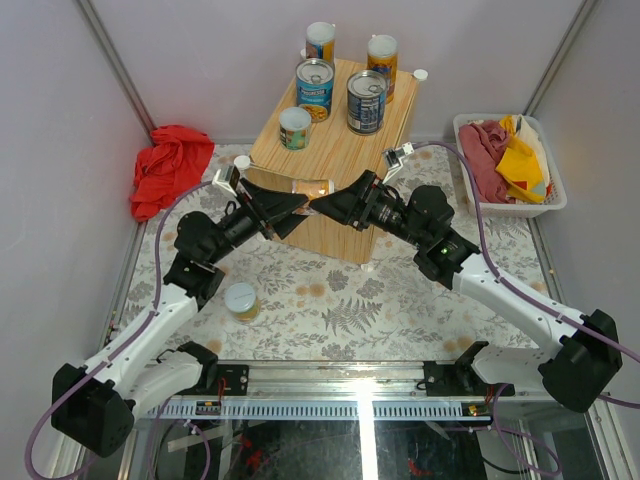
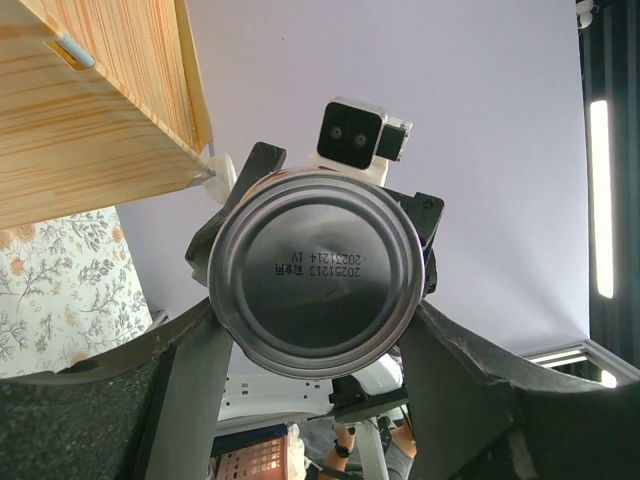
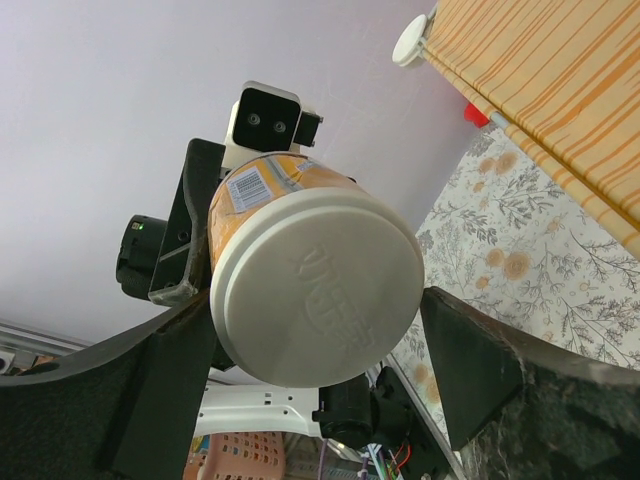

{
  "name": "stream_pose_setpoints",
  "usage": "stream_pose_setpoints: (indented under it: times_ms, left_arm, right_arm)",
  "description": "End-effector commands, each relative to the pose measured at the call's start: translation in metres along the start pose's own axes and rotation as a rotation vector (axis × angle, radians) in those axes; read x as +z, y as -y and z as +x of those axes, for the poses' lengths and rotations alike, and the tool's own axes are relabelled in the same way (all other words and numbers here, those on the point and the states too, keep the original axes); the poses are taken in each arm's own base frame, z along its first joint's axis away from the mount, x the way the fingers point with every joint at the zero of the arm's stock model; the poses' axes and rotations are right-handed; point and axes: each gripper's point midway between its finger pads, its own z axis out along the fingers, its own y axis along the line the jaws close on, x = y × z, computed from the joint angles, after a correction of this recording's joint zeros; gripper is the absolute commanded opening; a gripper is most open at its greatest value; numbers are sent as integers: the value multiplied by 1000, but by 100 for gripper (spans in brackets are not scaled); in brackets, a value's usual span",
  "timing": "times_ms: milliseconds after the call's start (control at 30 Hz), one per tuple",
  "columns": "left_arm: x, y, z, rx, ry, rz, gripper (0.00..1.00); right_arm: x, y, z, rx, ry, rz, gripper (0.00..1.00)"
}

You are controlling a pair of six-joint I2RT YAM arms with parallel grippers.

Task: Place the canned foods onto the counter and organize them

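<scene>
Left hand (image 2: 315, 315) and right hand (image 3: 315, 310) both clamp one orange can (image 1: 311, 186). One should let go before the other lifts it onto the counter (image 1: 330, 140).

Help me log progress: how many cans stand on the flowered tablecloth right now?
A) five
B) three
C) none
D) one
D: only one can stands on the flowered tablecloth, in front of the wooden cube.

The can (image 2: 315, 275) has a shiny metal base and matt plastic lid (image 3: 320, 290).
</scene>
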Motion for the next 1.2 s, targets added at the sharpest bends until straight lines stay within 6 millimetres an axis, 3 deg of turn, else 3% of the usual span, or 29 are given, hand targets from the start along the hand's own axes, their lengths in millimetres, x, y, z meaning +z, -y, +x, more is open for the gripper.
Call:
stream_pose_setpoints:
  times_ms: [0,433,767,933,1167]
  left_arm:
    - [-11,48,10,74,-43,182,25]
    - [-16,37,7,73,-26,164,25]
    - [-18,34,8,67,-28,166,24]
    - [-19,31,10,58,-38,162,25]
    - [-18,27,11,49,-45,149,38]
  right_arm:
    - [4,-15,-18,-19,57,-34,88]
    - [1,-29,-23,-23,76,-78,89]
    - [2,-28,-22,-15,68,-77,86]
    - [5,-29,-22,-15,60,-83,75]
    - [10,-31,-21,-20,37,-85,47]
